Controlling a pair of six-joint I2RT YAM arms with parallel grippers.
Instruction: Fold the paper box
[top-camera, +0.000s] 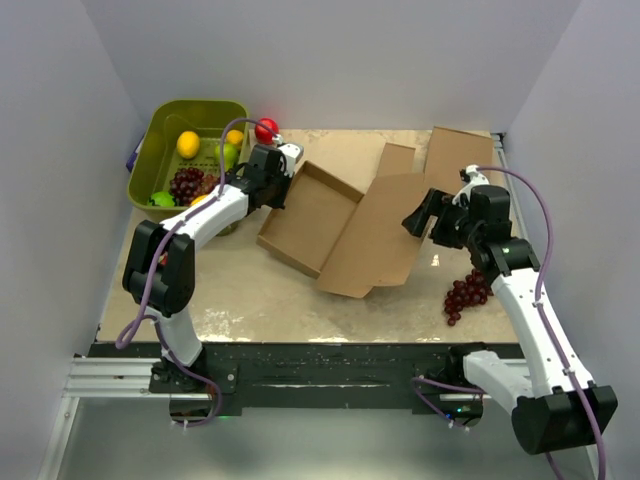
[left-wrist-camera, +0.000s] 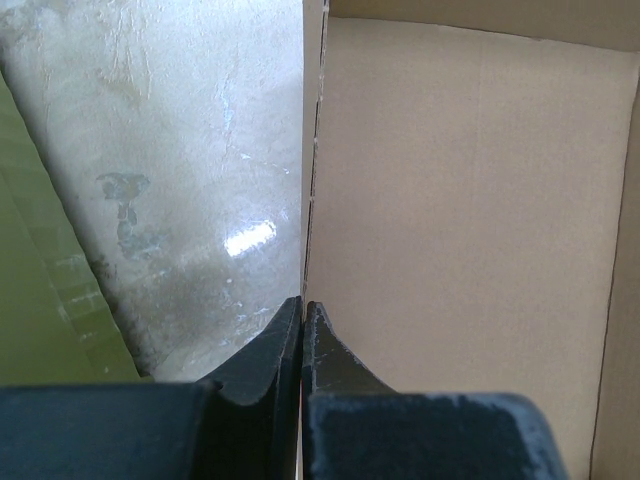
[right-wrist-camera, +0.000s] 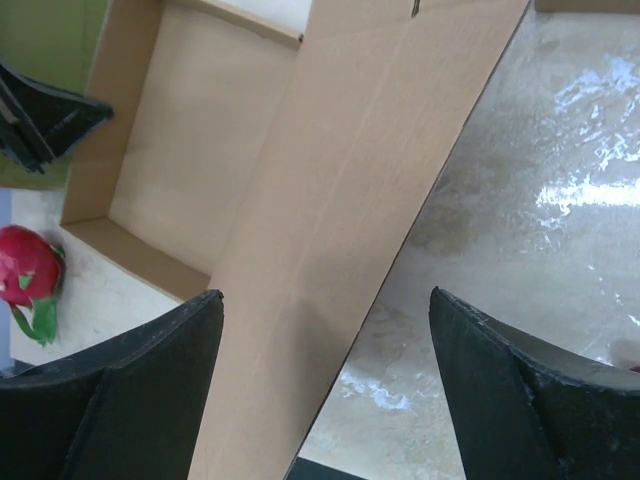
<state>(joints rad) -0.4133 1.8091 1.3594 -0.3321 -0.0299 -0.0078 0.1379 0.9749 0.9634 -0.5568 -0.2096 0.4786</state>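
The paper box lies mid-table: a shallow brown tray on the left with its wide lid flap spread out to the right. My left gripper is at the tray's far left wall. In the left wrist view it is shut on that thin upright wall, with the tray floor to its right. My right gripper hovers at the flap's right edge. In the right wrist view it is open, its fingers on either side of the flap's edge and not touching it.
A green basket of fruit stands at the back left, close beside the left arm. A red fruit lies behind the box. Flat cardboard pieces lie at the back right. Dark grapes lie by the right arm.
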